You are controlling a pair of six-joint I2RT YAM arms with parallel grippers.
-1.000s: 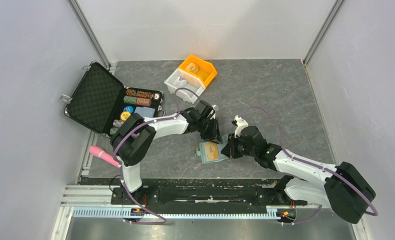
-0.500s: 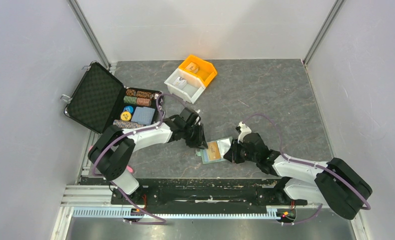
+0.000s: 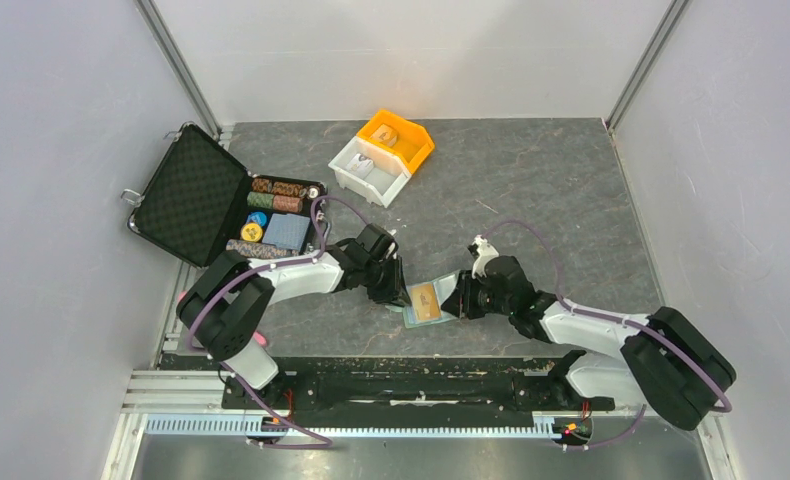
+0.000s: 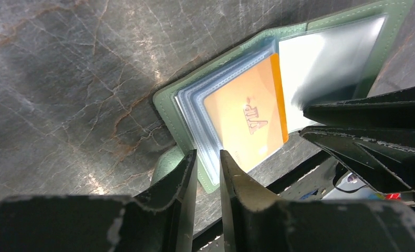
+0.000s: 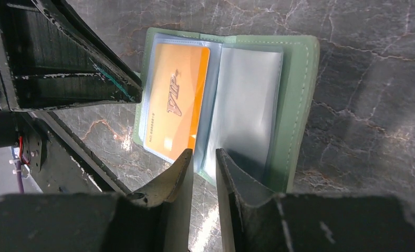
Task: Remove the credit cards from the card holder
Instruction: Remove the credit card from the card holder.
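Observation:
The sage-green card holder [image 3: 424, 303] lies open and flat on the dark stone table between both arms. An orange-tan credit card [image 4: 247, 113] marked VIP sits in a clear pocket of one panel [image 5: 176, 102]. The other panel's clear pocket [image 5: 245, 105] looks empty. No blue card shows. My left gripper [image 4: 208, 155] is at the holder's card-side edge by the little tab [image 4: 166, 163], its jaws almost together with nothing between them. My right gripper [image 5: 204, 153] is at the near edge by the fold, jaws also almost together and empty.
An open black foam-lined case [image 3: 186, 195] with poker chips [image 3: 276, 190] and a grey-blue block [image 3: 286, 232] stands at the left. An orange bin [image 3: 399, 133] and a white bin [image 3: 369, 170] stand at the back. The table's front rail [image 3: 391, 365] is just in front of the holder.
My left gripper has come down and left to the holder's left edge. My right gripper has come down a little at the holder. The holder has opened flatter.

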